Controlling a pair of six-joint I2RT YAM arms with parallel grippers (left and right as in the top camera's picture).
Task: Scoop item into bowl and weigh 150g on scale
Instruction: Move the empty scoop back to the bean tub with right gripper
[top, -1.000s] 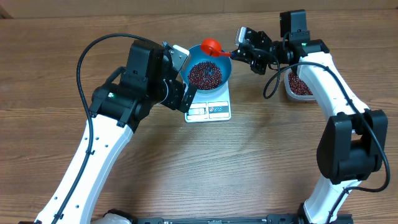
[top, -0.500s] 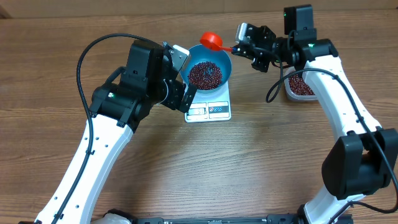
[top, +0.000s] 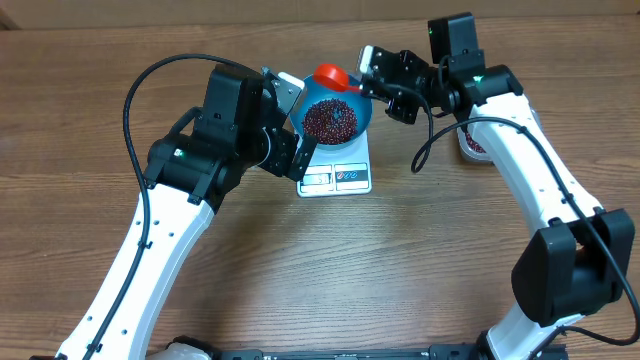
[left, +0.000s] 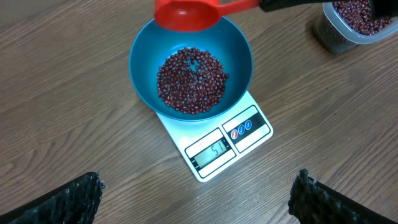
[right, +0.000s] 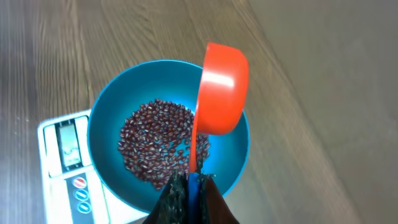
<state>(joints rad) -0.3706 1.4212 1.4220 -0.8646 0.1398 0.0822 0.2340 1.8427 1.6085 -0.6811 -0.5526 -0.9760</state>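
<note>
Surface: wood-grain table (top: 420, 260), brown throughout.
Left gripper (top: 292, 125): left of scoop, jaws wide, holding nothing.
Scale (left: 214, 149): beneath scoop; display lit, reading about 51.
Bowl (left: 239, 62): on scale, below scoop.
Beans (left: 189, 81): pooled in bowl's bottom.
Scoop (right: 221, 87): red, tipped on edge over bowl's far rim; contents unseen.
Right gripper (right: 189, 186): clamped on scoop handle.
Tub (left: 329, 37): right of scoop, well apart, beans inside.
Technique: judged pouring; roll wrist slowly, lip inside rim, small doses, watch display.

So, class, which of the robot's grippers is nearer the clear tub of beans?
Right. The right gripper, shut on the red scoop, hangs at the blue bowl edge on the side facing the clear tub. The open left gripper sits on the bowl's opposite side.
</note>
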